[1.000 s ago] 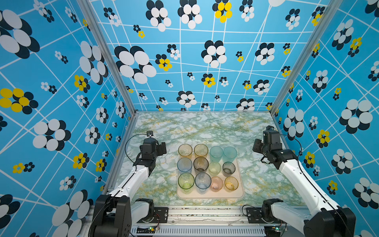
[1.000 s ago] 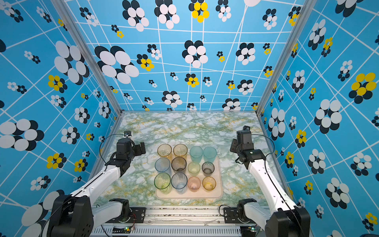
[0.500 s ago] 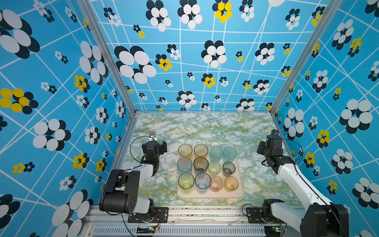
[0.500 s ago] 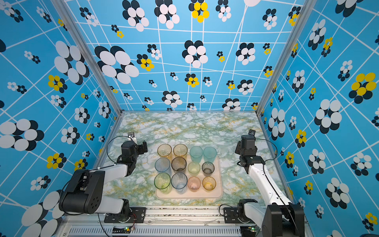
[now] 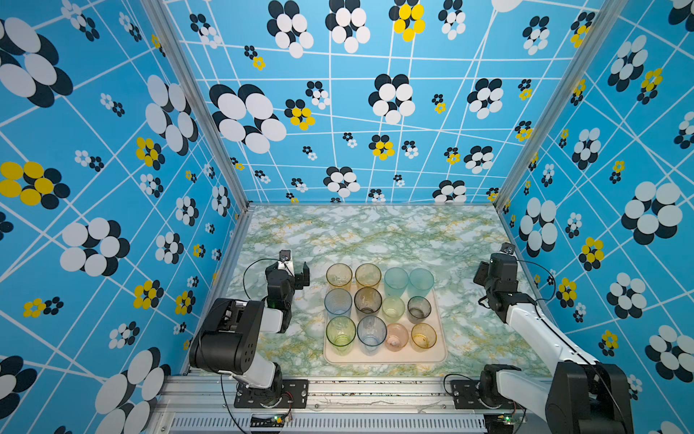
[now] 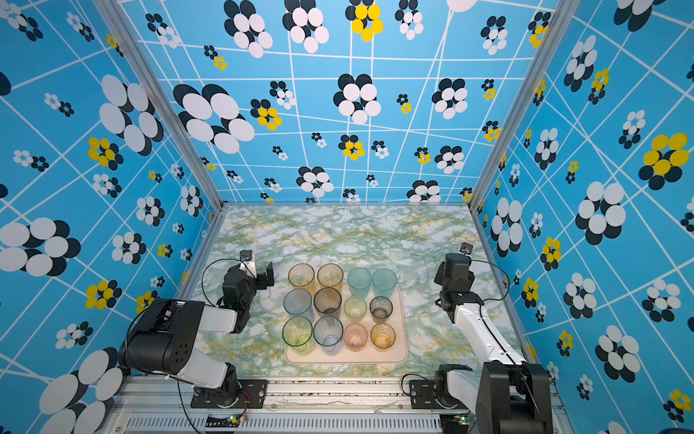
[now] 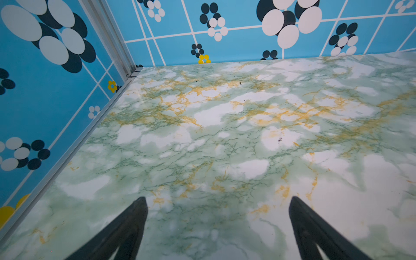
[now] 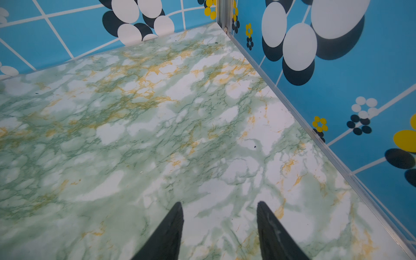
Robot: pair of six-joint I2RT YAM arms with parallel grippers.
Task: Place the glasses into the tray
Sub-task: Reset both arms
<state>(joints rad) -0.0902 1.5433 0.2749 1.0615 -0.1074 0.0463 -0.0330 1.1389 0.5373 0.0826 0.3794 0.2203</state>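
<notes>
The tray [image 5: 442, 340] [image 6: 401, 340] is a flat cream-pink rectangle at the front middle of the marble table. Several glasses stand upright on it in three rows: amber [image 5: 339, 276], teal [image 5: 421, 281], blue [image 5: 338, 302], smoky grey [image 5: 418, 308], yellow-green [image 5: 340, 330] and pink [image 5: 396, 336]. My left gripper [image 5: 296, 272] [image 7: 217, 200] hangs low to the left of the tray, open wide over bare marble. My right gripper [image 8: 219, 203] is off to the right of the tray near the wall, jaws apart, with only table between them. Neither wrist view shows a glass.
Patterned blue walls [image 5: 112, 225] close in the table on three sides, with metal posts at the back corners. The folded left arm [image 5: 229, 334] sits at the front left. The right arm [image 5: 525, 319] runs along the right wall. Bare marble [image 5: 375, 233] lies behind the tray.
Both arms have drawn back and folded lower towards their bases. The left elbow has risen at the front left. The glasses and tray have not moved.
</notes>
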